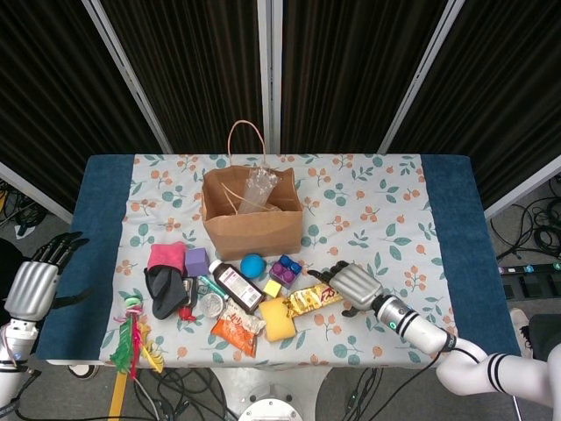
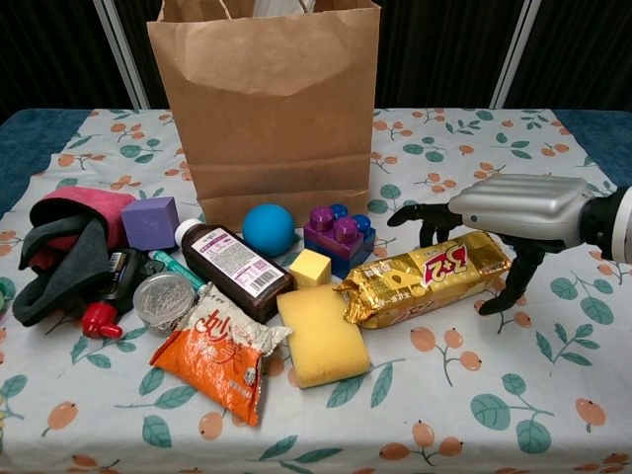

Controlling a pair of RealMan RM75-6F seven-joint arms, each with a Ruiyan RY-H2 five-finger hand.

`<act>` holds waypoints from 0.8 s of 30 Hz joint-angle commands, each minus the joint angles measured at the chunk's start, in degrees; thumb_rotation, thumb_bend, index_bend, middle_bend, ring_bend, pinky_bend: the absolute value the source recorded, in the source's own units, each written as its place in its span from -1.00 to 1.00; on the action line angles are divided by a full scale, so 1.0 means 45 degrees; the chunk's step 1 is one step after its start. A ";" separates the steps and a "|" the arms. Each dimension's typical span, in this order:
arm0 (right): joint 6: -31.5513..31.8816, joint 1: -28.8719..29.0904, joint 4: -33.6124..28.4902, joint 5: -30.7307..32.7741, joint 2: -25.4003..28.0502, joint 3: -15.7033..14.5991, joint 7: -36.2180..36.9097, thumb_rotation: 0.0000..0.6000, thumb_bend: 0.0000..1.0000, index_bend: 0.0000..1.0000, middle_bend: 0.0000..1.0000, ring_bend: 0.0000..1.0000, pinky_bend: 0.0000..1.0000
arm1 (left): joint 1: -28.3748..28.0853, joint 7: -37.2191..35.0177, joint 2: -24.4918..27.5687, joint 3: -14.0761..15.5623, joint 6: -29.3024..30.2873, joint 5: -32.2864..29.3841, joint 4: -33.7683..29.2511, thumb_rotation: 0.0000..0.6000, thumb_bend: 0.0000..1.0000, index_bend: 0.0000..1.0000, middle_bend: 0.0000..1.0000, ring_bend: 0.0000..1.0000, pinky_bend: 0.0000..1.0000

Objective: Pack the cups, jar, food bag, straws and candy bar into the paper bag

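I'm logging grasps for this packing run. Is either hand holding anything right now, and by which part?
The right hand is over the right end of the gold foil candy bar, fingers straddling it; a closed hold cannot be confirmed. The left hand holds nothing.

head view overhead, chest view low, frontal

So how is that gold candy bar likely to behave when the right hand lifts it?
The candy bar looks glossy, so the wrapper is probably slippery against the right hand. Its long, flat, fairly straight shape suggests it stays stiff. It probably slides rather than rolls if nudged.
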 commanded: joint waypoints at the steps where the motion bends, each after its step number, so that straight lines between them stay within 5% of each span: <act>1: 0.0159 -0.0060 0.0127 0.0052 -0.0145 0.0143 -0.0120 1.00 -1.00 -0.89 -0.41 -0.54 -0.50 | -0.0018 0.0000 -0.0038 0.0006 -0.0006 0.0030 0.0016 1.00 -0.74 -0.54 -0.50 -0.69 -0.50; 9: 0.0049 0.0159 0.0637 0.0346 -0.0871 0.0597 -0.0763 1.00 -1.00 -0.69 -0.39 -0.53 -0.50 | -0.0046 -0.0063 -0.0096 -0.0037 -0.0069 -0.0032 0.0116 1.00 -0.74 -0.54 -0.50 -0.69 -0.50; 24: -0.0147 0.0054 0.0687 0.0779 -0.1196 0.0474 -0.2056 1.00 -1.00 -0.11 -0.17 -0.30 -0.33 | 0.0010 -0.0206 -0.0120 -0.0024 -0.0052 -0.0051 0.0194 1.00 -0.74 -0.53 -0.50 -0.69 -0.50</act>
